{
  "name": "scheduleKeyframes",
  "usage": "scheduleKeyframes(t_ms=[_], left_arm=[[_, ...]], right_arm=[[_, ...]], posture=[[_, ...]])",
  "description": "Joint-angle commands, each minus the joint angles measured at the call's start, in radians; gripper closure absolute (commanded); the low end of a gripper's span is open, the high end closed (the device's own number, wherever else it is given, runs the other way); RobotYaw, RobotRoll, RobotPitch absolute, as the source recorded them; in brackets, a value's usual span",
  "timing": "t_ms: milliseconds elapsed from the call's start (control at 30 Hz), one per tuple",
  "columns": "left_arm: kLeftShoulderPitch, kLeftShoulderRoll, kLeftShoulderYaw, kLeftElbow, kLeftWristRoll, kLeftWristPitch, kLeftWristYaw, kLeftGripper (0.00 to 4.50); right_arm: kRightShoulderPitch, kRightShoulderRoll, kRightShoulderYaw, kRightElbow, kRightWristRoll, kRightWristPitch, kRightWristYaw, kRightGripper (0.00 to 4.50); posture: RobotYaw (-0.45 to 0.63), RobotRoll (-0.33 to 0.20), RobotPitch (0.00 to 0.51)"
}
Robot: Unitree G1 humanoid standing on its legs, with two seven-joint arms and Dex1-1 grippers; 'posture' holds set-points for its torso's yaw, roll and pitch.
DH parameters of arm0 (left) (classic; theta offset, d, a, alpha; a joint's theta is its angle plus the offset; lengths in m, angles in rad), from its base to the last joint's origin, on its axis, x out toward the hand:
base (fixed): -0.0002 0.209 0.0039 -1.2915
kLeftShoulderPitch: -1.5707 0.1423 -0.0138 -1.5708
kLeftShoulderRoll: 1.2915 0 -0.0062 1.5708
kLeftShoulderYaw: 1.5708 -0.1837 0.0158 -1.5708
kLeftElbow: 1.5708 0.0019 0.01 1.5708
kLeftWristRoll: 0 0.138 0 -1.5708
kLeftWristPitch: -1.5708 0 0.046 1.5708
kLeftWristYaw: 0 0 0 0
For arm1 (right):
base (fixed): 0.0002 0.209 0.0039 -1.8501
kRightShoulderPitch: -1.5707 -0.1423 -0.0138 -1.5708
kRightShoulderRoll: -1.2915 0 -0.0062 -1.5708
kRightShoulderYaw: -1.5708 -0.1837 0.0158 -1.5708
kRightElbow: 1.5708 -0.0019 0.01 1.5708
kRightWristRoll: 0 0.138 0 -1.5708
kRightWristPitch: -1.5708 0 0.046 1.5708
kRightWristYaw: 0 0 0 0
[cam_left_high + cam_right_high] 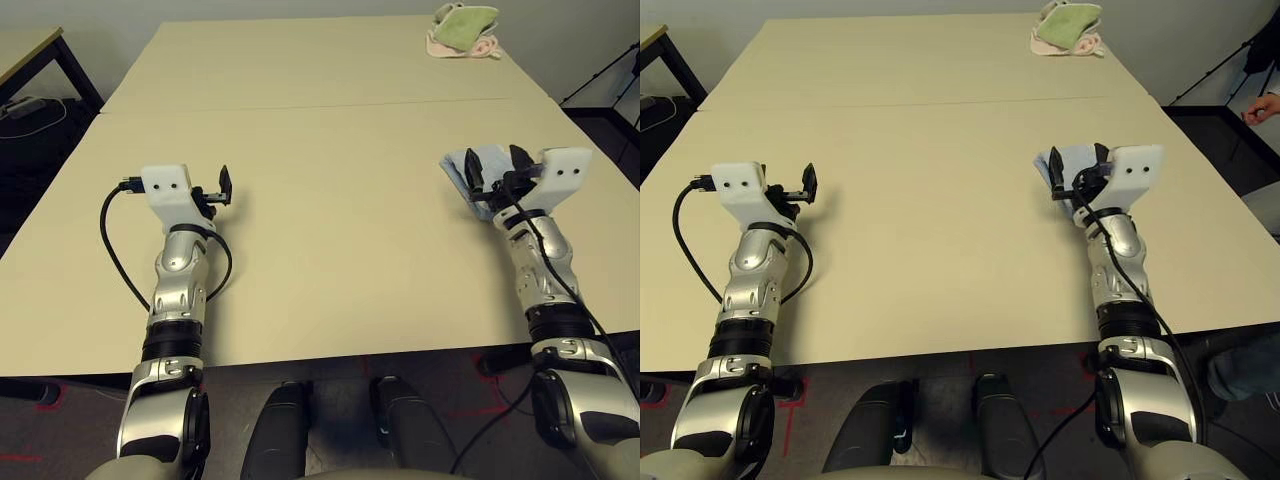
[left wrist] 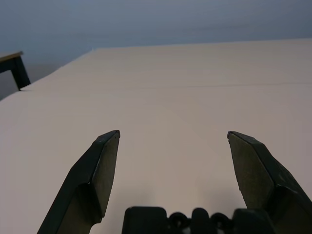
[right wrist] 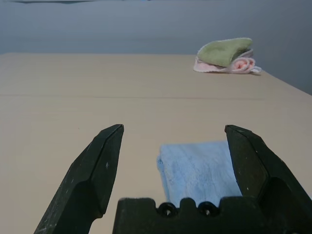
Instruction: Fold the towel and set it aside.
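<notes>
A: Towel (image 3: 197, 168): what surface?
B: Light blue terry cloth, nappy. Table (image 1: 330, 230): smooth matt beige laminate.
A: And the fingers (image 3: 95, 168)?
B: Matt black plastic; forearms (image 1: 178, 290) glossy silver metal.

The towel (image 1: 468, 168) is partly hidden under the right gripper (image 1: 493, 168) and its white wrist housing, but its left side and far part show; its embroidered mark and edging cannot be made out. Past the towel, the pile of green and pink cloths (image 1: 463, 30) is cut by the top edge. Right of the towel, a person's hand (image 1: 1264, 106) is cropped at the frame border.
</notes>
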Motion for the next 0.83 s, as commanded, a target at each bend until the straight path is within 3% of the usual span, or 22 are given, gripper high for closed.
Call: scheduleKeyframes(t_ms=[33,833], left_arm=[[0.0,0.018,0.025,0.025,-0.046,-0.024,-0.047,0.0],[0.036,0.063,0.034,-0.025,-0.058,0.085,-0.061,0.0]], right_arm=[[-0.008,-0.011,-0.016,0.039,-0.005,-0.036,-0.01,0.02],[-0.057,-0.017,-0.01,0.149,-0.005,-0.101,-0.001,0.02]], posture=[[0.02,0.0,0.1],[0.03,0.0,0.1]])
